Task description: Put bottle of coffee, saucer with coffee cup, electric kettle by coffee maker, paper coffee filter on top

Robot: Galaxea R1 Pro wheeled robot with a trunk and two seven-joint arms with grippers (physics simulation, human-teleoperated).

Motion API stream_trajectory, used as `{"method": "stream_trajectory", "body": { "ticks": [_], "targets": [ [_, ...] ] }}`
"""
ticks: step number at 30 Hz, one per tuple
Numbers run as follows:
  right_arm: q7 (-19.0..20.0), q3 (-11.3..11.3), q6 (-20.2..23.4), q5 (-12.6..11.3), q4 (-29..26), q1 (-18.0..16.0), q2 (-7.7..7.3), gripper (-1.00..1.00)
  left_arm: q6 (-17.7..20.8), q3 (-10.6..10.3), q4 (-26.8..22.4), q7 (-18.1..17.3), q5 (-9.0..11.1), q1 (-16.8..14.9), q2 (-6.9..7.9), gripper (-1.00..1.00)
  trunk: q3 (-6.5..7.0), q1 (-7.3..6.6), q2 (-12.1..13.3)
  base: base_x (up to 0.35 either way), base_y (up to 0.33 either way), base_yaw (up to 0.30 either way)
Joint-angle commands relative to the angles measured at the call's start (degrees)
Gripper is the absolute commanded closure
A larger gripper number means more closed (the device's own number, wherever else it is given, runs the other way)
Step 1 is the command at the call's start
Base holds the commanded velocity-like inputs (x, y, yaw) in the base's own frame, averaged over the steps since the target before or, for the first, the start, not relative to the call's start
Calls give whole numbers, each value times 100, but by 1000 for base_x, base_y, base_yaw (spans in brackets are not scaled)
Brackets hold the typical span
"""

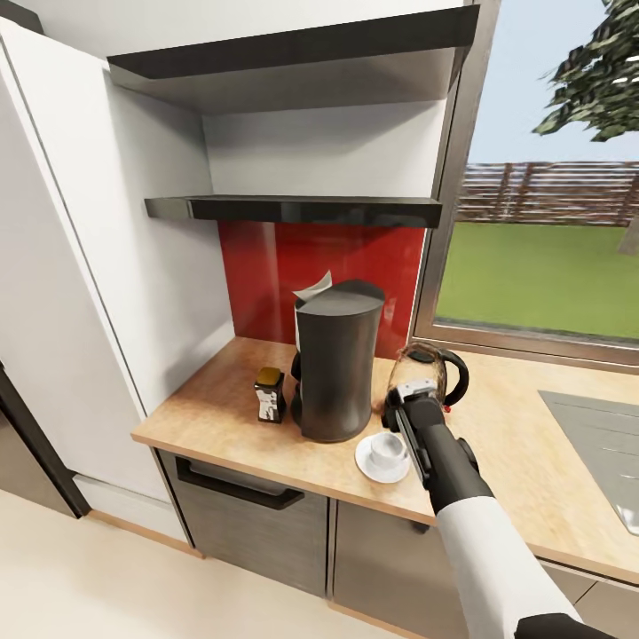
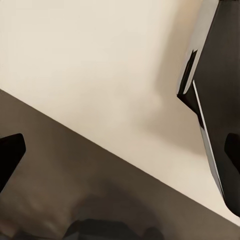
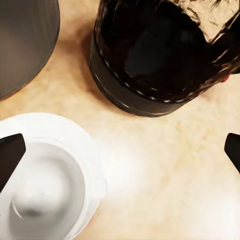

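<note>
Right end effector (image 1: 410, 410) agape beside electric kettle (image 1: 432, 371)

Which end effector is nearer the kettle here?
Right. The right end effector hangs just in front of the kettle, open, beside the cup. The left one faces bare floor, kettle out of its view.

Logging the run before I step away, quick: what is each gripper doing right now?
Left gripper: open, holding nothing.
Right gripper: open and empty above the countertop, between the coffee cup and electric kettle.
</note>
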Motion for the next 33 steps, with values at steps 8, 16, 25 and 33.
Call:
{"method": "stream_trajectory", "body": {
  "ticks": [8, 16, 25, 33],
  "targets": [
    [-34, 20, 13, -48, -31, -5, 4, -100, 17, 37, -12, 3, -61, -1, -2, -100, -11, 4, -12, -48, 0, 0],
    [6, 12, -426, -95, -2, -5, 2, -100, 15, 37, -19, 3, -59, -6, 1, -100, -11, 4, -12, -230, 0, 0],
    [-1, 7, -2685, -99, 49, 281, 1, -100, 11, 37, -21, -3, -53, -6, -13, -100, -11, 4, -12, -31, 0, 0],
    [-266, -246, -6439, -648, 833, 648, -2, -100, 8, 37, -21, -6, -58, -6, -45, -100, -11, 4, -12, -1, 0, 0]
  ]
}}
